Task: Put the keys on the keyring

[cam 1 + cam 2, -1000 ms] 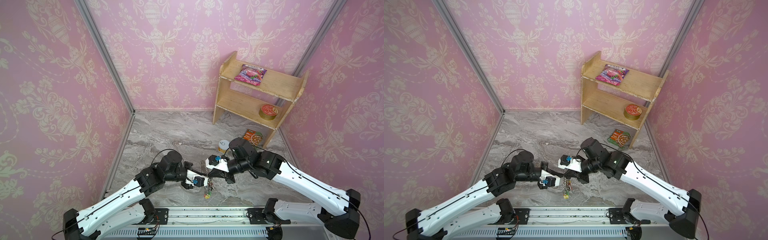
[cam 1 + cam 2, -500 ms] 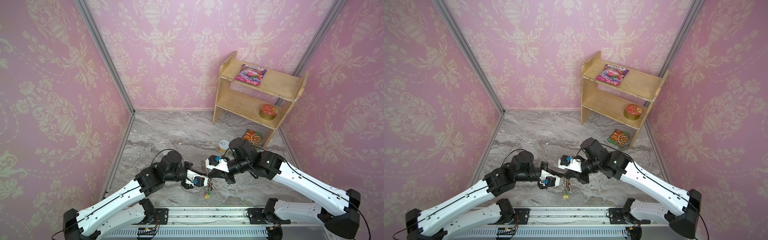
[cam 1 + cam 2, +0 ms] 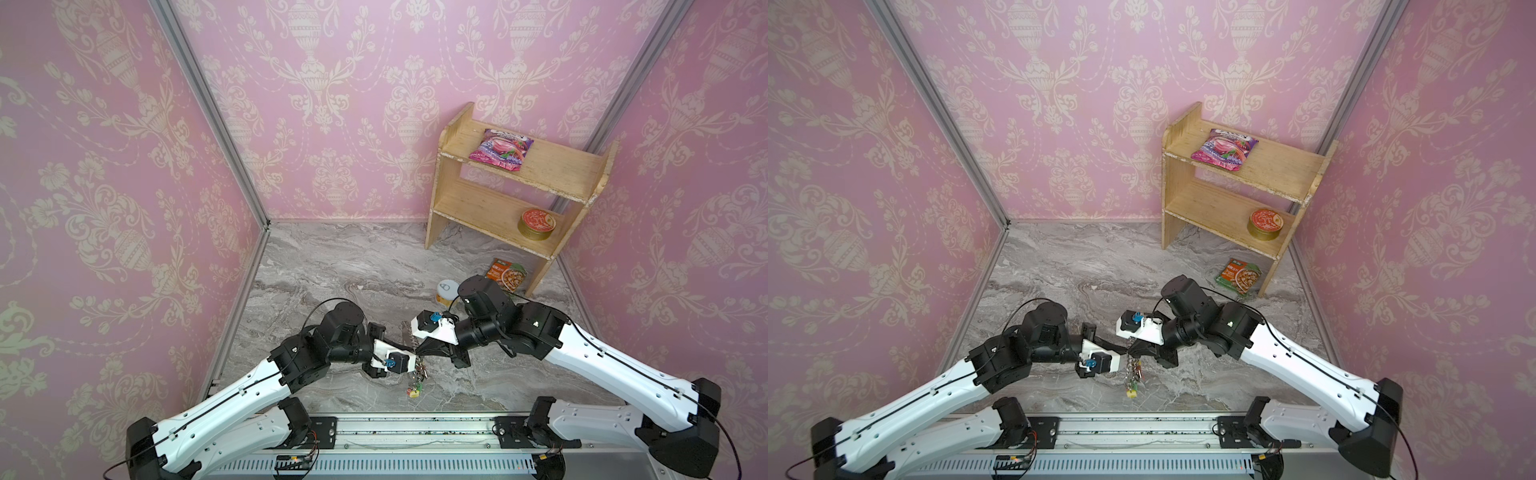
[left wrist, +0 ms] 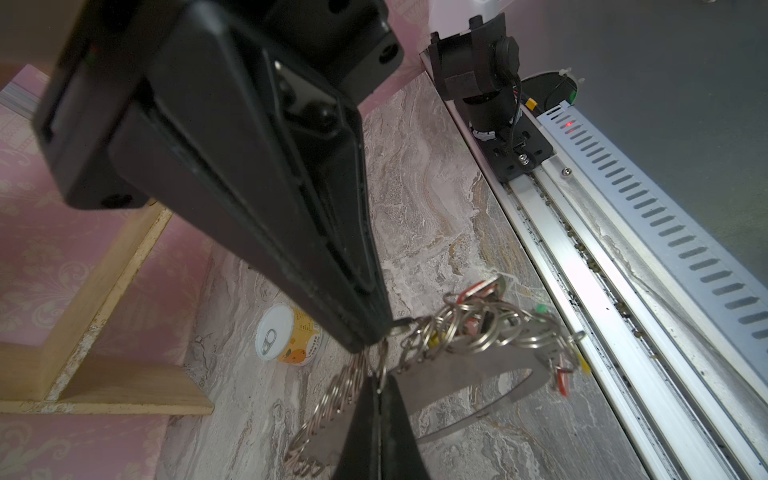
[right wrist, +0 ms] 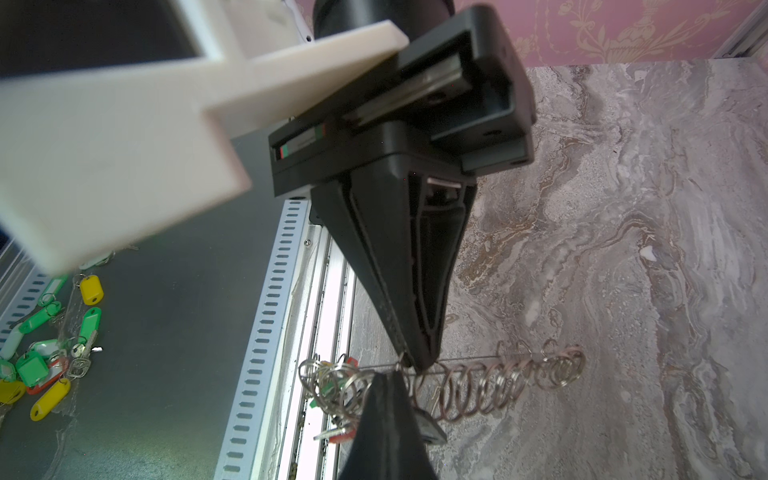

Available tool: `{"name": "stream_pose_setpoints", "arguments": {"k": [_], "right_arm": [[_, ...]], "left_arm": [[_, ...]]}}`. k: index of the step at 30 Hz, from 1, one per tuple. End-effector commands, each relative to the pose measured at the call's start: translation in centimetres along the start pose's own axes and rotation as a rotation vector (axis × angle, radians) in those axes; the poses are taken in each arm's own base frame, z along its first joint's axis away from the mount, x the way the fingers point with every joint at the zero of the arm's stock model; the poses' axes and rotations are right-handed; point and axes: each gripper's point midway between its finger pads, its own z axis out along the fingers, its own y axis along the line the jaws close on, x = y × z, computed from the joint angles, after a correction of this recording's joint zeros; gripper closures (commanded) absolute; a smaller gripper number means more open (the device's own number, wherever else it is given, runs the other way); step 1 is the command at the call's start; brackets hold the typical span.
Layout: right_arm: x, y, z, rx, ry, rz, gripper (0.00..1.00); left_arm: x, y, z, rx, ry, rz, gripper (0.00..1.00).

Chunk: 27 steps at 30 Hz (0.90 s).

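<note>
Both grippers meet over the front middle of the marble table. The keyring hangs between them. It is a flat silvery loop strung with many small rings and red, green and yellow tags. My left gripper is shut on the loop's edge, with a small ring at its tips. My right gripper is shut on a small ring at the same spot. A dark oblong piece hangs behind the right fingers. I cannot tell whether it is the key.
A wooden shelf at the back right holds a pink packet and a round tin. A food packet and a small pull-tab can sit on the table behind the right arm. The metal rail runs along the front edge. Loose coloured tags lie beyond it.
</note>
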Motion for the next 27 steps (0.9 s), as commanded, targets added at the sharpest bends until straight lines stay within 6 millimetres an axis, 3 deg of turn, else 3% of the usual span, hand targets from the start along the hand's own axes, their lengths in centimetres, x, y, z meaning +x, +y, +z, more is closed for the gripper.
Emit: {"name": "stream_pose_setpoints", "arguments": {"k": [1, 22, 27], "right_arm": [[0.1, 2.9, -0.4, -0.116, 0.009, 0.011, 1.00], [0.3, 2.9, -0.2, -0.120, 0.014, 0.016, 1.00], [0.5, 0.9, -0.8, 0.020, 0.022, 0.000, 1.00]], "left_arm": [[-1.1, 3.3, -1.0, -0.129, -0.009, 0.003, 1.00], [-1.4, 3.5, -1.1, -0.113, -0.020, -0.037, 1.00], [-1.3, 3.1, -1.0, -0.103, -0.027, -0.030, 1.00]]}}
